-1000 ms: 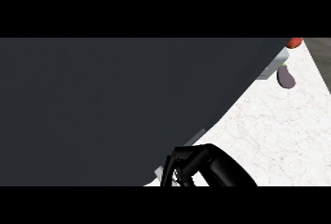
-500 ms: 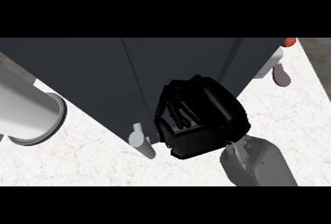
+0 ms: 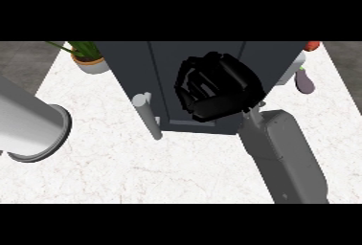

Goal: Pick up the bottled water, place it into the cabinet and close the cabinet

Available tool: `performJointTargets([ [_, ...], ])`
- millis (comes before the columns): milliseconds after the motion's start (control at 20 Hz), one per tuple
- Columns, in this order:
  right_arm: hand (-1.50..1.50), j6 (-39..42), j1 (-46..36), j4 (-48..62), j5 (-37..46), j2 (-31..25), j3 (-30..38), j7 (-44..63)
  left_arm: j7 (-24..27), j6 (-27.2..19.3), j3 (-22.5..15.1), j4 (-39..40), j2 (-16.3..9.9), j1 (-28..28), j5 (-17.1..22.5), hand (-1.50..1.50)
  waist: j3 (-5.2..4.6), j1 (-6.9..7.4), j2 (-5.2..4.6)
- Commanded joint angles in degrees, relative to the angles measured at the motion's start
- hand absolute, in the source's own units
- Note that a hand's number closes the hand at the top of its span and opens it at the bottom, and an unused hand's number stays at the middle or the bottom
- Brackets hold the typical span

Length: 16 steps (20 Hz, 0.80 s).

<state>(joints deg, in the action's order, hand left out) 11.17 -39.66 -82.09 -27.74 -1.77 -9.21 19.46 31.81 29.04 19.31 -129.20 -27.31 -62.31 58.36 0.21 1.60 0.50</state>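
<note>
Against the dark cabinet front our right hand sits with fingers curled and nothing visibly held, the bottled water is out of sight, so we judge it stowed and only the door closing remains.

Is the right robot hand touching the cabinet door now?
Cannot tell. In the head view the right robot hand overlaps the dark cabinet front, black against dark, so neither contact nor gap shows.

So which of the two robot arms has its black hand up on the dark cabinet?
The right arm: its black right hand lies over the dark cabinet. The left arm is not in view.
</note>
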Motion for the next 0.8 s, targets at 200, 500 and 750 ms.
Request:
performJointTargets([
  [200,1.5,2.1,-9.1,12.7,1.6,1.3,2.7,-2.2,-2.8,4.4,2.5,1.0,2.7,-0.5,1.7,-1.5,-0.23,0.35,-0.65],
  [500,1.5,3.7,-13.6,16.5,-4.5,1.7,2.6,-1.3,-5.4,2.8,1.9,1.4,1.3,2.5,2.9,-1.5,-0.24,0.95,-1.04],
  [750,1.5,3.3,-15.0,17.5,-5.0,1.7,1.9,-1.8,-6.8,1.9,3.2,-1.3,1.6,2.3,3.2,-1.5,-0.2,1.1,-1.08],
])
